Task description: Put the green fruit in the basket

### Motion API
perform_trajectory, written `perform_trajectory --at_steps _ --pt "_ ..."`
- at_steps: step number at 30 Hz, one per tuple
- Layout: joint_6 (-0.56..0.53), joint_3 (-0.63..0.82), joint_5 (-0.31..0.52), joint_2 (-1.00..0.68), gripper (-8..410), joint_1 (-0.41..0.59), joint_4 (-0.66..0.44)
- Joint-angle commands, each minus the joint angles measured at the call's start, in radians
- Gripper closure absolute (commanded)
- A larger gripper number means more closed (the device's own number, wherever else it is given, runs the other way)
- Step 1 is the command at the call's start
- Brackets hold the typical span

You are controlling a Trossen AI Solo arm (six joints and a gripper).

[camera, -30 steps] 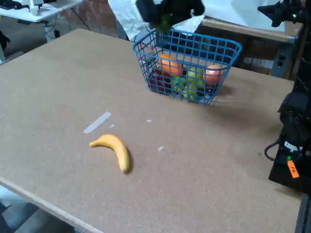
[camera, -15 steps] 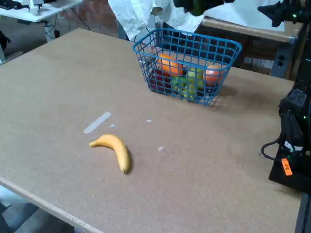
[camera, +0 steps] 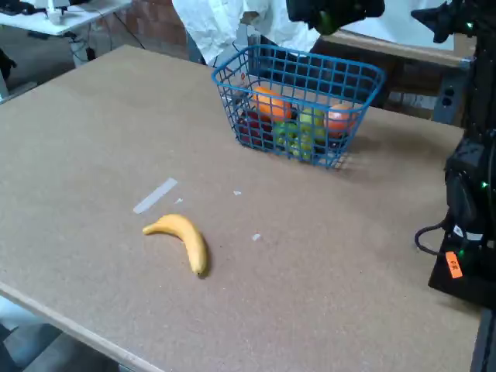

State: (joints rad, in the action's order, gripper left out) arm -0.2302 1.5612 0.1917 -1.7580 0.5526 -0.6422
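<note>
Since a second ago the gripper [camera: 335, 14] has been drifting right along the top edge, now hanging above the basket's back rim. Nearest the camera, a banana [camera: 183, 239] is lying on the table [camera: 93, 139]; further back, the basket [camera: 298, 105] is sitting full of fruit. Green fruit [camera: 327, 18] is showing inside the dark gripper, looks clamped.

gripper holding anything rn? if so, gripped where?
Likely the green fruit: a green patch shows within the dark gripper above the basket. Where it's gripped can't be told; too blurred.
</note>
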Motion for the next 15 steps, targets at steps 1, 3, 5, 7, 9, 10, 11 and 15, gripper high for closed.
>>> perform_trajectory --at_steps 1,3,5,7,9,10,11,15 --pt "-0.008 0.0 -0.057 -0.124 398 0.0 0.098" --pt "-0.01 0.0 -0.089 -0.14 398 0.0 0.1" --pt "-0.015 0.0 -0.116 -0.148 397 0.0 0.097" --pt "-0.028 0.0 -0.125 -0.148 390 -0.001 0.091" --pt "-0.027 0.0 -0.126 -0.147 377 -0.003 0.09" --pt "-0.027 0.0 -0.127 -0.146 369 -0.004 0.089" --pt "-0.027 0.0 -0.133 -0.146 358 -0.004 0.085" --pt "-0.028 0.0 -0.135 -0.147 307 -0.005 0.053"
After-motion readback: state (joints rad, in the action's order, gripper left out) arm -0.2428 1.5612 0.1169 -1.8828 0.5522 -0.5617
